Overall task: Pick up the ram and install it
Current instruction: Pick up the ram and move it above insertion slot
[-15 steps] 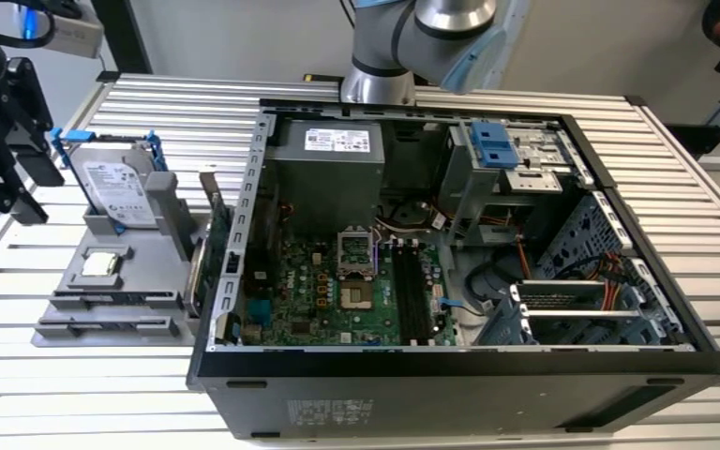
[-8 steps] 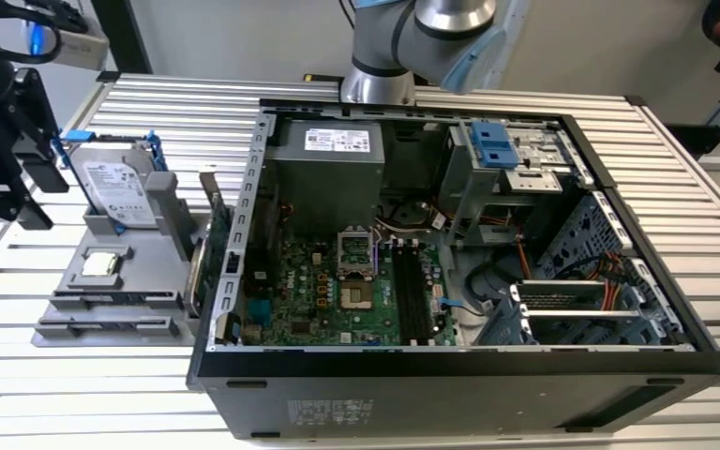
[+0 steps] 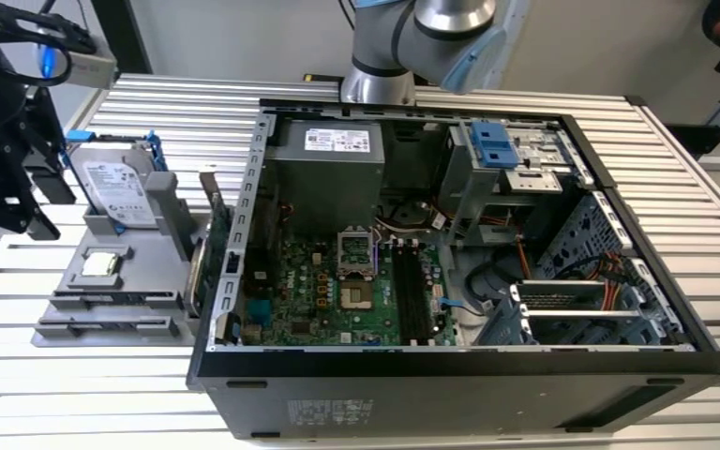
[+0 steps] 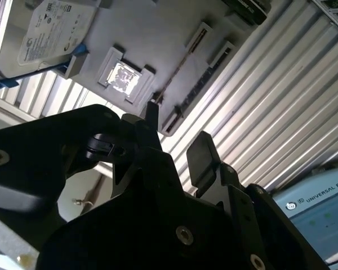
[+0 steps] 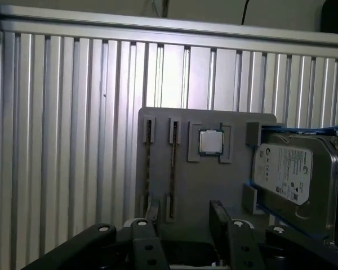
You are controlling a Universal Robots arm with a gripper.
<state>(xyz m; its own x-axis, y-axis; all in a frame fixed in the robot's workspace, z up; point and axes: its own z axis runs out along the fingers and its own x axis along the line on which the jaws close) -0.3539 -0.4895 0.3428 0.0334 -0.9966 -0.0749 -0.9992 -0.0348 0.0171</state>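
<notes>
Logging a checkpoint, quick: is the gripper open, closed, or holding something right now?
Gripper: open, holding nothing, above the grey parts tray.

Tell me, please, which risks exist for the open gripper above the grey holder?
1. The thin dark ram stands edge-on in the grey plastic holder, off-centre between the black gripper's open fingers; closing may catch it askew.
2. The square silver processor lies near; a finger might hit it.

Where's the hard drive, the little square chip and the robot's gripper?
hard drive [image 5: 284, 173], first wrist view, on its white label.
square chip [image 5: 210, 142], first wrist view, on its shiny top.
gripper [image 5: 184, 209], first wrist view, midway between its open fingertips.
</notes>
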